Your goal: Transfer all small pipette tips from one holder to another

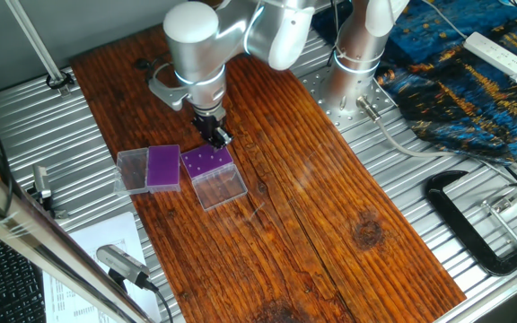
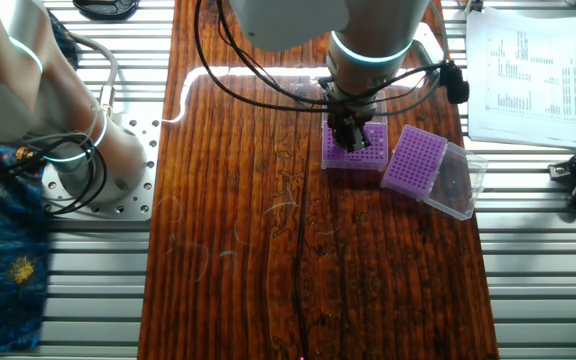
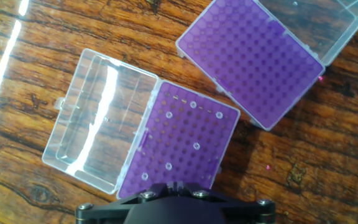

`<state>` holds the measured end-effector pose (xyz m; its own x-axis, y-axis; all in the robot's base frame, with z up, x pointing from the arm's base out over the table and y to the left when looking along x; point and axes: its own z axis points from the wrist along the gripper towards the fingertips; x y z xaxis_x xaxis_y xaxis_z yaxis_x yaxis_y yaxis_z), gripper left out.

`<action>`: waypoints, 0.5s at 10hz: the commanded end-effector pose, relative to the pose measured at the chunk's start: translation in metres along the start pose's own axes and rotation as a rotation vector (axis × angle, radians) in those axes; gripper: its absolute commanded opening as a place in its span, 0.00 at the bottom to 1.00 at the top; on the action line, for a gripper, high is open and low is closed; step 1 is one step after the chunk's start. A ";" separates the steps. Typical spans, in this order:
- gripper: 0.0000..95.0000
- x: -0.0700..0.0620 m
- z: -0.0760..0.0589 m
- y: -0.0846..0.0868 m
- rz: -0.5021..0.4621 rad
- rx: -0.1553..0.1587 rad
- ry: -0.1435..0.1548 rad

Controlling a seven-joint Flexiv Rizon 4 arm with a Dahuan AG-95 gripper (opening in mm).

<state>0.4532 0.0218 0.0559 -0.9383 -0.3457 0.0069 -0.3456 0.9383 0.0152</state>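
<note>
The lighter-purple holder (image 3: 185,155) lies at the bottom centre of the hand view, its big clear lid (image 3: 98,118) folded open to the left. Several small pipette tips (image 3: 196,146) show as pale dots scattered over its grid. The other, darker-purple rack (image 3: 250,59) lies up and to the right with no tips showing in it. My gripper (image 3: 176,185) hangs just over the near edge of the holder with the tips, fingers pressed almost together, nothing visible between them. From the fixed cameras the gripper (image 1: 219,139) (image 2: 348,140) stands above that holder (image 1: 206,161) (image 2: 356,150), beside the darker rack (image 1: 162,167) (image 2: 415,160).
Both racks sit on a wooden board (image 1: 312,224) laid on a ribbed metal table. A black C-clamp (image 1: 474,224), a blue patterned cloth (image 1: 474,81) and a power strip (image 1: 496,52) lie to the right. Printed sheets (image 2: 528,70) lie beyond the racks.
</note>
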 end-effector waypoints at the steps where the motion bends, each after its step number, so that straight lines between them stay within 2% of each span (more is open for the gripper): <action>1: 0.20 0.003 -0.001 -0.003 -0.016 0.003 -0.019; 5: 0.20 0.003 -0.001 -0.002 -0.014 0.006 -0.017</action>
<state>0.4512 0.0190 0.0563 -0.9335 -0.3585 -0.0090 -0.3586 0.9334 0.0111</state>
